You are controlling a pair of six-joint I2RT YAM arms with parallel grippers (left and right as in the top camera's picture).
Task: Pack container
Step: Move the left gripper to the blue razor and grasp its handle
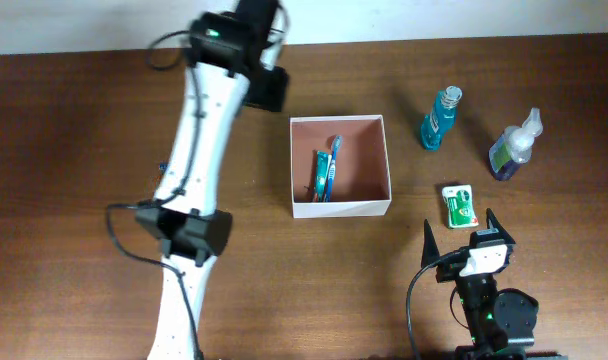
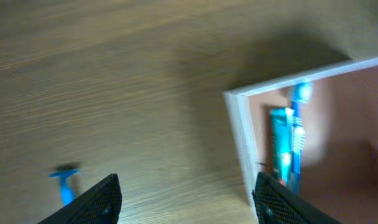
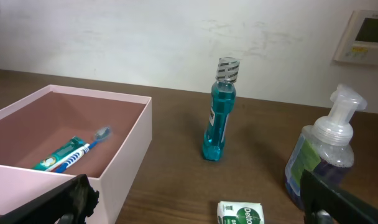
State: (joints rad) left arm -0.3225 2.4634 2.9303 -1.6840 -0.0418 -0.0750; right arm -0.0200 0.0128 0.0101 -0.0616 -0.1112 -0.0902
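The container [image 1: 339, 208] is a square white box with a pinkish floor at the table's middle. A blue toothbrush [image 1: 334, 162] and a green toothpaste tube [image 1: 320, 176] lie inside it. My left gripper [image 1: 267, 92] is open and empty, just left of the container's far left corner. In the left wrist view the gripper [image 2: 186, 200] hangs over bare wood beside the container wall [image 2: 239, 137]. My right gripper [image 1: 460, 232] is open and empty, just in front of a green-and-white soap bar [image 1: 458, 205]. The right wrist view shows that gripper [image 3: 201, 206], the soap bar [image 3: 240, 215] and the container [image 3: 130, 155].
A teal mouthwash bottle [image 1: 439, 118] and a clear pump bottle [image 1: 514, 145] stand right of the container; both show in the right wrist view [image 3: 219, 112] [image 3: 322, 155]. A small blue razor [image 2: 66, 183] lies on the wood left of the container.
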